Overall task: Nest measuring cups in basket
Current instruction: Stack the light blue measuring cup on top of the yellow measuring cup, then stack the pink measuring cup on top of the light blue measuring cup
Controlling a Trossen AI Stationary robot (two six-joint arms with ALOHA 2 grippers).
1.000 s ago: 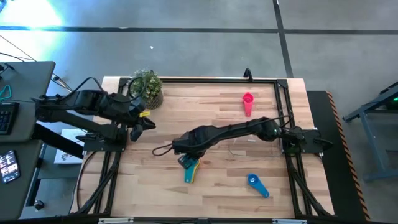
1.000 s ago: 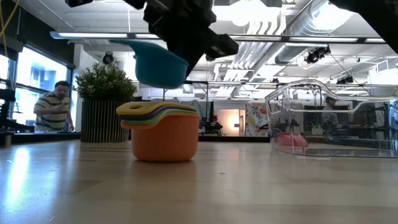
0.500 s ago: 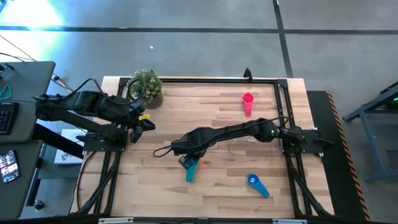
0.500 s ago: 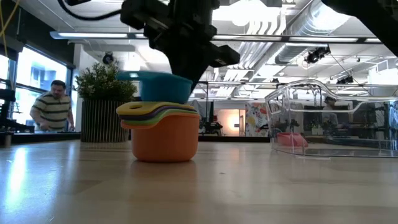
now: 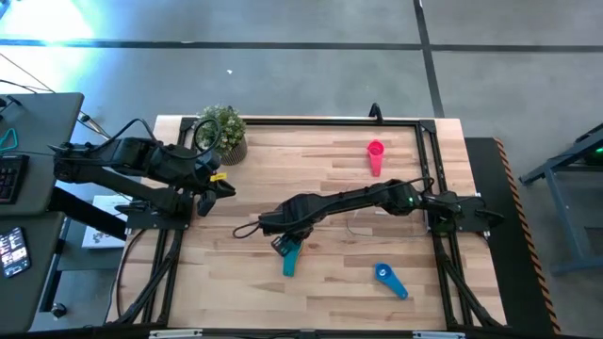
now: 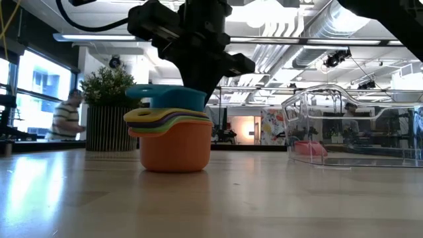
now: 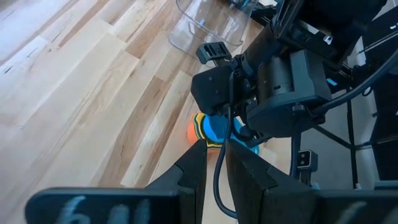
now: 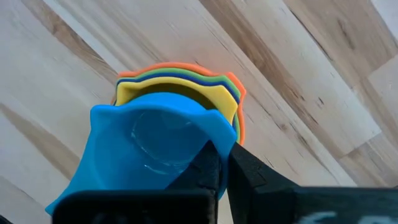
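A nested stack of cups (image 6: 175,142) stands on the table, salmon outermost, with green, purple and yellow rims (image 8: 180,90) showing inside it. My right gripper (image 8: 222,165) is above the stack, shut on the light blue cup (image 8: 149,146), which sits in the top of it (image 6: 168,98). In the high view that cup (image 5: 289,256) lies just near of the gripper (image 5: 281,240). The magenta cup (image 5: 375,155) and the blue cup (image 5: 389,278) lie apart on the table. The clear basket (image 6: 350,129) stands to the right of the stack. My left gripper (image 7: 216,152) waits by the table's left edge, open by a narrow gap. My right gripper pinches the light blue cup by its bowl rim (image 8: 208,134), on the side away from the handle (image 6: 135,91). One finger (image 8: 208,168) seems inside the bowl and one (image 8: 245,171) outside. The fingers come from above. The cup rests about level in the stack's yellow cup.
A potted green plant (image 5: 221,132) stands at the far left corner. A dark frame (image 5: 429,141) runs along the table's edges. Bare wood lies left of the stack (image 5: 226,273). A person (image 6: 66,119) moves in the room behind.
My right gripper has come down over the stack, still shut on the light blue cup. The cup hung tilted and clear above the stack; now it is level and seated in the yellow cup. The person in the background has walked right.
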